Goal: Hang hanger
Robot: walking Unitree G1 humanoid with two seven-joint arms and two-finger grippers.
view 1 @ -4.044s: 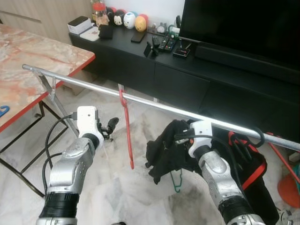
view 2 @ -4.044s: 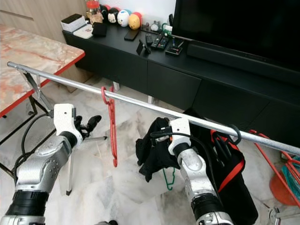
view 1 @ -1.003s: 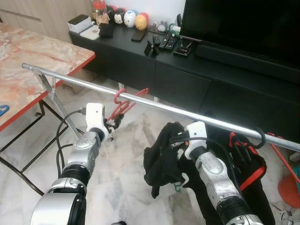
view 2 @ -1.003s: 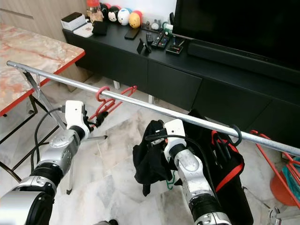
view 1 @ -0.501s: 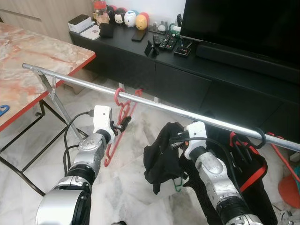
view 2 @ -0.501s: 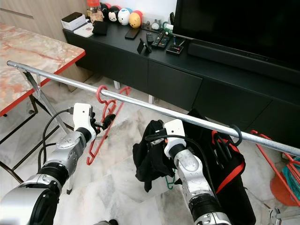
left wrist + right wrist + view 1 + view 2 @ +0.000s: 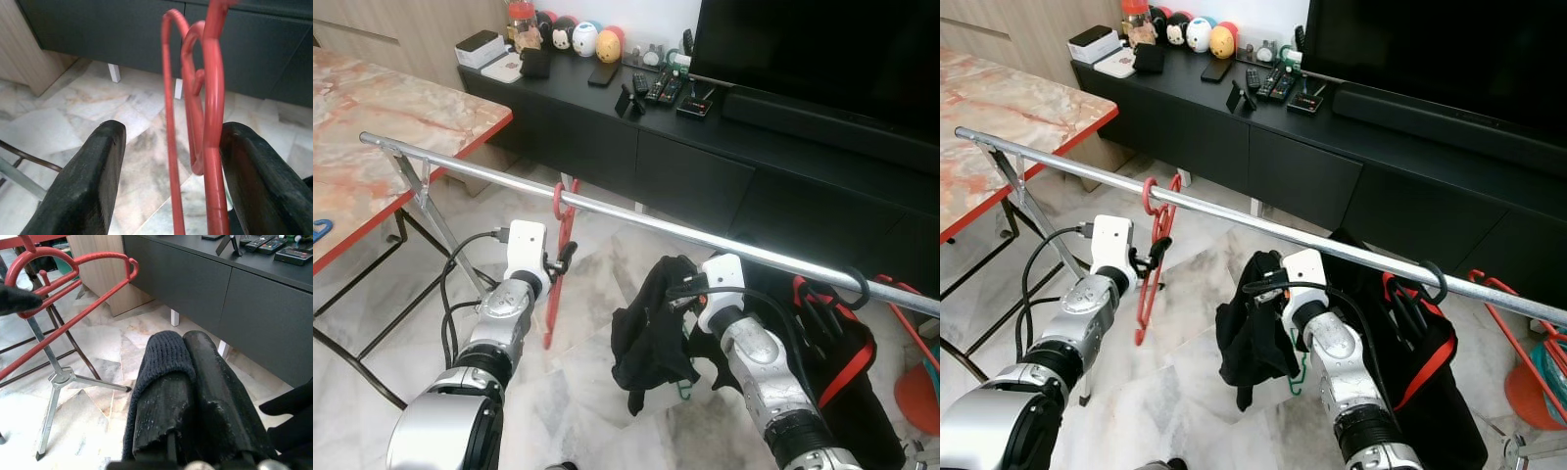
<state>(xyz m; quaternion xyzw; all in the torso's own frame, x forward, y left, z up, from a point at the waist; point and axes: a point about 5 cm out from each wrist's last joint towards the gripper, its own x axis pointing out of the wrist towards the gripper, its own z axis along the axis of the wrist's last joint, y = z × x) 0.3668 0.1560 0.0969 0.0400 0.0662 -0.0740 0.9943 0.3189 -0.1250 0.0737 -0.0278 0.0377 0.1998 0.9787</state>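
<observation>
A marble-topped table (image 7: 372,127) stands at the far left, cut off by the frame edge. Just past it, the left gripper (image 7: 563,259) is raised beneath the metal rail (image 7: 705,238), and the red hanger (image 7: 558,264) hangs from that rail by its hook. In the left wrist view the fingers (image 7: 85,186) stand spread with the hanger's red wire between them; one finger seems to meet the wire, but whether it presses on it is hard to make out. To the right, below the rail, the right gripper (image 7: 186,382) pinches a black garment (image 7: 651,328), its fingers pressed together and partly wrapped in the knit cloth. A green hanger (image 7: 1298,357) shows beneath that cloth, mostly hidden. Beyond it a black and red bag (image 7: 832,338) hangs on the rail, cut off at the bottom edge.
</observation>
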